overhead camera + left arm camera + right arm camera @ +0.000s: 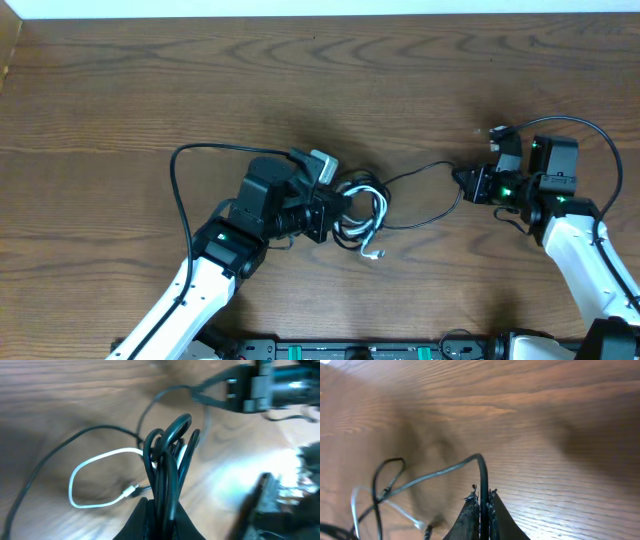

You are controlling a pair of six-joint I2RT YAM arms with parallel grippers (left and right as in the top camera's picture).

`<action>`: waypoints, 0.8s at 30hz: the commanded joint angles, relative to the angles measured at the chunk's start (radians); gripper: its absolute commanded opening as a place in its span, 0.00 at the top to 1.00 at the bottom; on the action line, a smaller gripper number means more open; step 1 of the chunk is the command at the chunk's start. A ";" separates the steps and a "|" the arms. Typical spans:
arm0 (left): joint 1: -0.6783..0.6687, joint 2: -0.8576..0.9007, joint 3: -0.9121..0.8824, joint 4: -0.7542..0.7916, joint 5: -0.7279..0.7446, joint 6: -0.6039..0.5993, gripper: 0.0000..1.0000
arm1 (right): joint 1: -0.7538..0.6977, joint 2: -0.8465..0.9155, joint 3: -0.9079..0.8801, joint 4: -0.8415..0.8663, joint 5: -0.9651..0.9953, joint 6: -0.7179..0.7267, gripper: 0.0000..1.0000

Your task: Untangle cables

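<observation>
Easing the right gripper (482, 507) rightward slowly seems wise: it pinches one black strand (420, 172), while the left gripper (160, 512) clamps the knotted cables (362, 212) mid-table, white cable (100, 456) possibly threaded through.

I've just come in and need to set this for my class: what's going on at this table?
Two robot arms are working on tangled cables on a wooden table. The left gripper is shut on a bunch of black cable loops, and the white cable is looped in with the bunch, off the table. The right gripper pinches a single black strand that leads back towards the bunch. The cables are not yet separated.
</observation>
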 commanded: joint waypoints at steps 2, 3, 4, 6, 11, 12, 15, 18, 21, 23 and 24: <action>0.003 -0.007 0.014 0.072 0.150 -0.045 0.92 | 0.047 -0.012 0.008 0.003 -0.053 -0.048 0.74; 0.003 -0.007 0.014 0.085 0.150 -0.051 0.92 | 0.055 -0.012 0.008 0.004 -0.053 -0.048 0.64; 0.003 -0.007 0.014 0.096 0.148 -0.050 0.92 | 0.063 -0.012 0.008 0.007 -0.053 -0.048 0.56; 0.003 -0.007 0.014 0.110 0.132 -0.051 0.92 | 0.073 -0.012 0.008 0.013 -0.053 -0.047 0.50; 0.003 -0.006 0.014 0.110 0.054 -0.064 0.92 | 0.067 -0.014 0.008 0.042 -0.211 -0.044 0.29; 0.003 -0.006 0.014 0.110 0.031 -0.085 0.92 | 0.064 -0.017 0.008 0.049 -0.242 -0.044 0.25; 0.003 -0.006 0.014 0.112 -0.056 -0.169 0.92 | 0.053 -0.034 0.008 0.056 -0.296 -0.044 0.08; 0.003 -0.006 0.014 0.114 -0.157 -0.244 0.92 | 0.038 -0.061 0.008 0.054 -0.280 -0.044 0.01; 0.003 -0.006 0.014 0.114 -0.250 -0.298 0.92 | 0.025 -0.092 0.008 0.046 -0.158 0.003 0.01; 0.003 -0.006 0.014 0.114 -0.301 -0.343 0.92 | 0.023 -0.113 0.008 0.034 -0.112 0.024 0.01; 0.003 -0.006 0.014 0.116 -0.311 -0.362 0.92 | 0.023 -0.122 0.008 0.031 -0.119 0.025 0.01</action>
